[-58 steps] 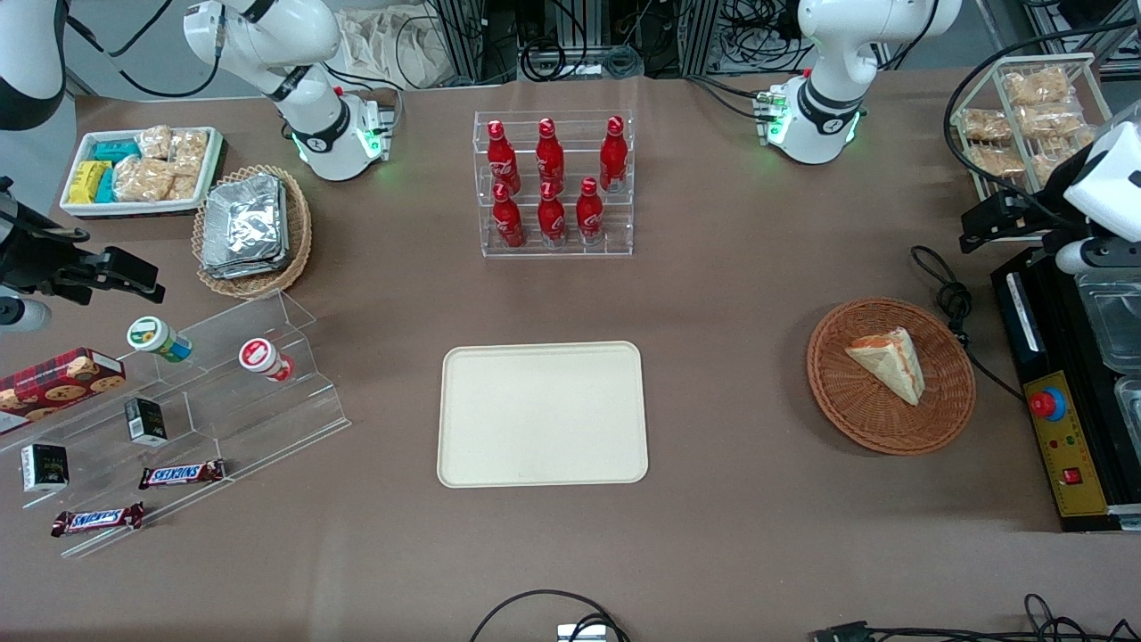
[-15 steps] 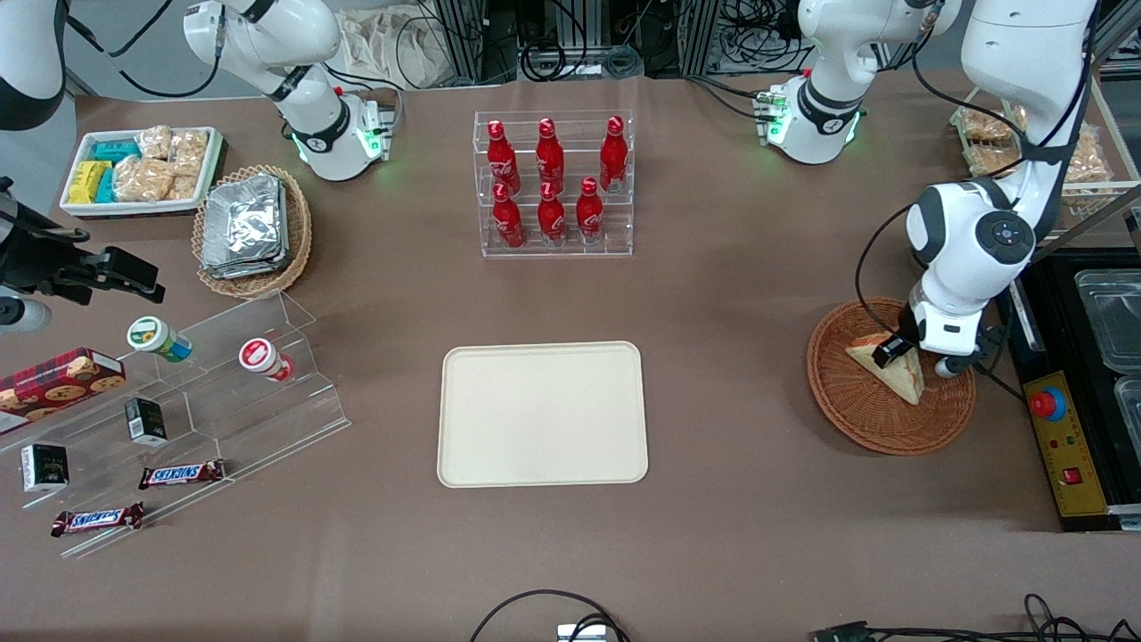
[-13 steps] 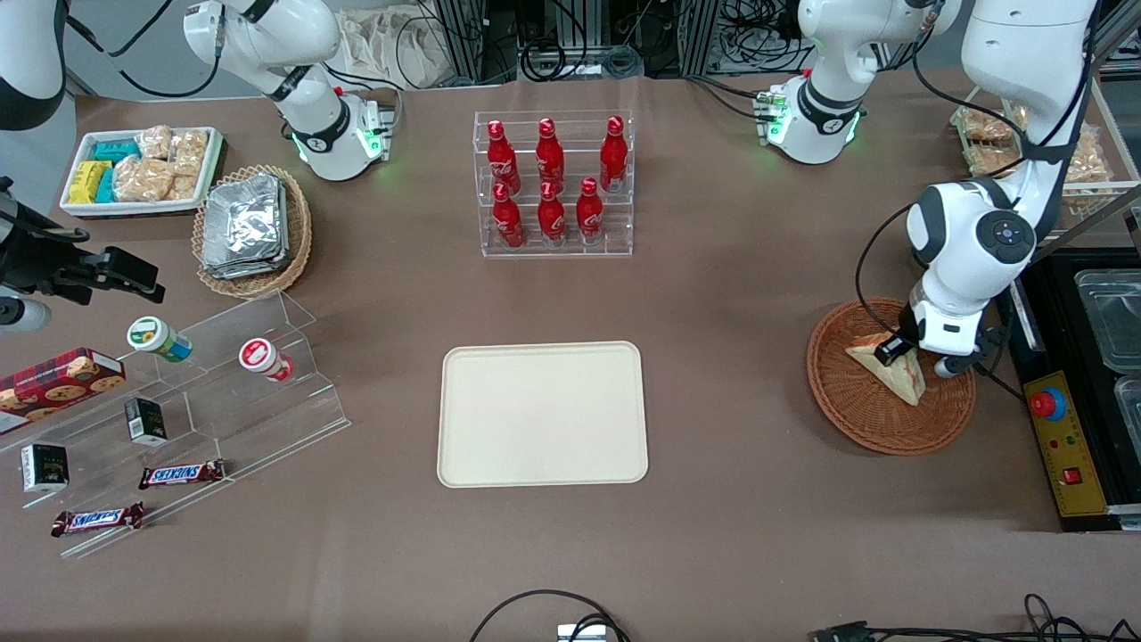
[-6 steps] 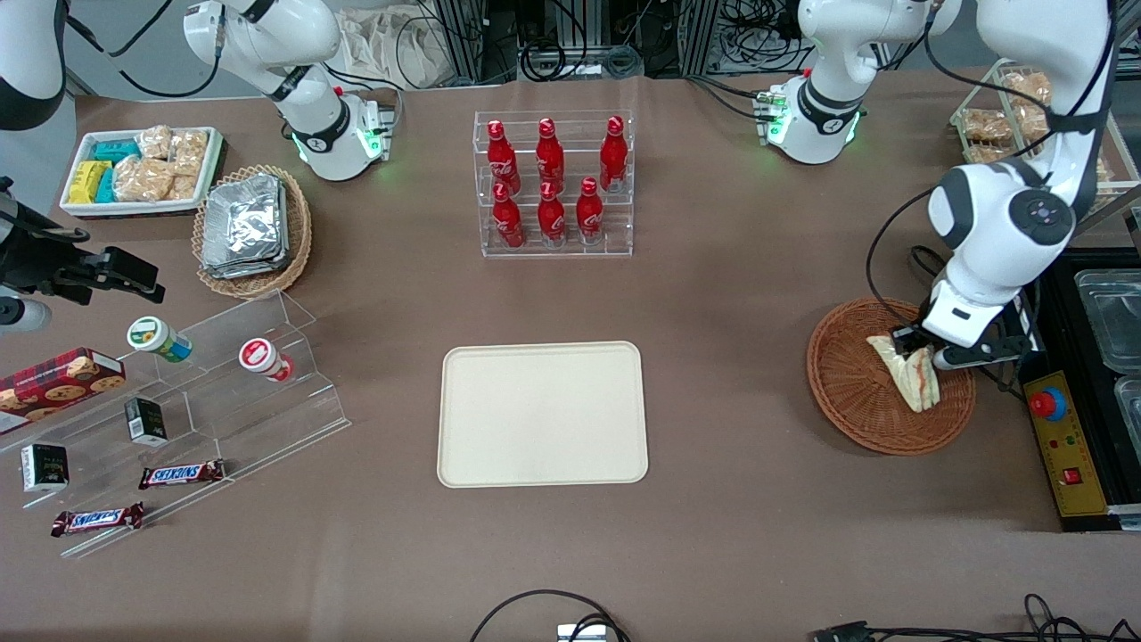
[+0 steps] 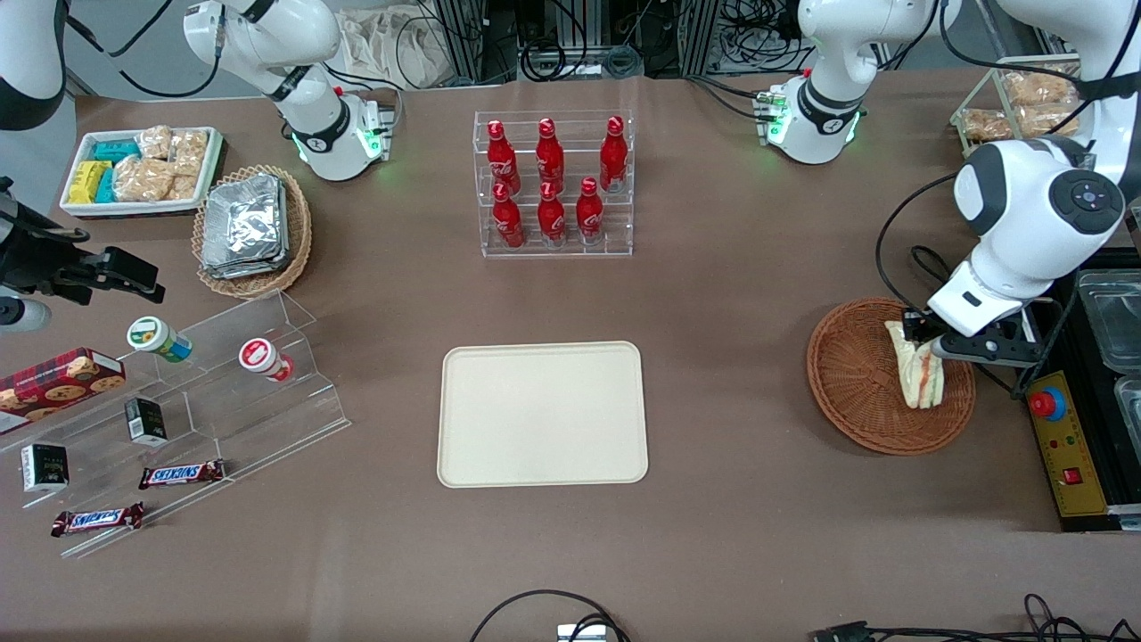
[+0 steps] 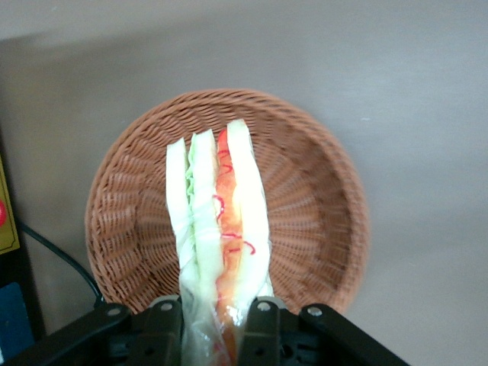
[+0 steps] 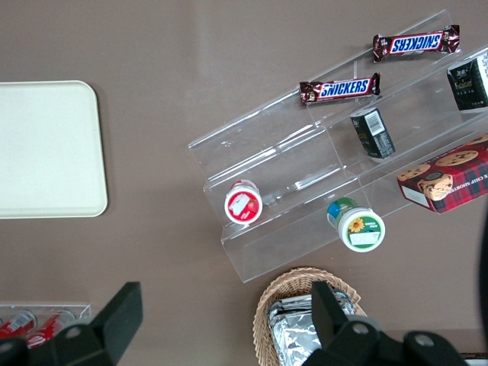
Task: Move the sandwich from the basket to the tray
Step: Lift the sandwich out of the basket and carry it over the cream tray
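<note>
My left gripper is shut on the sandwich, a clear-wrapped wedge of white bread with orange-red and green filling, and holds it on edge just above the dark-brown wicker basket. In the left wrist view the sandwich hangs between the two fingers over the basket, filling edge toward the camera. The cream-beige tray lies flat mid-table, toward the parked arm from the basket, with nothing on it; it also shows in the right wrist view.
A clear rack of red bottles stands farther from the camera than the tray. A black control box with a red button lies beside the basket. A clear stepped shelf with snacks and a tan basket of foil packets lie toward the parked arm's end.
The gripper came down onto the sandwich in the basket, shut on it, and has lifted and turned it from lying flat to standing on edge, moving slightly toward the control box.
</note>
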